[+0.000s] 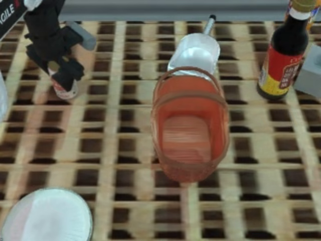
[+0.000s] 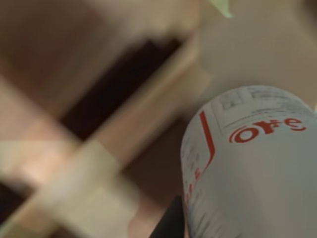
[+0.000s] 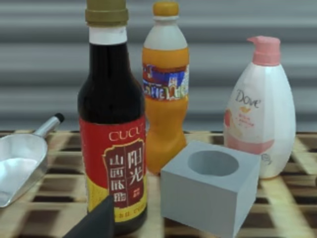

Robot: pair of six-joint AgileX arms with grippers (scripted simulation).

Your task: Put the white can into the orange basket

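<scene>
Left hand (image 1: pixel 66 83): you will find it at the far left of the desk (image 1: pixel 281 165), lowered over the white can (image 1: pixel 64 89). Its fingers are clamped on the can; the top view hides them behind the wrist, and the left wrist view shows a dark finger against the can's side at close range.

White can: standing on the desk at the far left, under the left hand, well apart from the basket. Red label markings show on its white wall in the left wrist view (image 2: pixel 252 163).

Orange basket (image 1: pixel 220 125): at the middle of the desk, to the right of the can, nothing inside it. Its thin arched handle (image 1: pixel 189 94) crosses the top.

White scoop (image 1: pixel 194 52): just beyond the basket's far rim, silver handle pointing away.

Dark bottle (image 1: pixel 283 55): far right, upright, red label. A grey block (image 1: pixel 311 75) with a round hole sits just beside it on the right.

Orange drink bottle (image 3: pixel 166 89) and white pump bottle (image 3: pixel 260 124): behind the block, seen from the right wrist.

White plate (image 1: pixel 47 216): near left corner.

Right hand: out of the top view; you see only a dark tip of it in the right wrist view, and its fingers cannot be read.
</scene>
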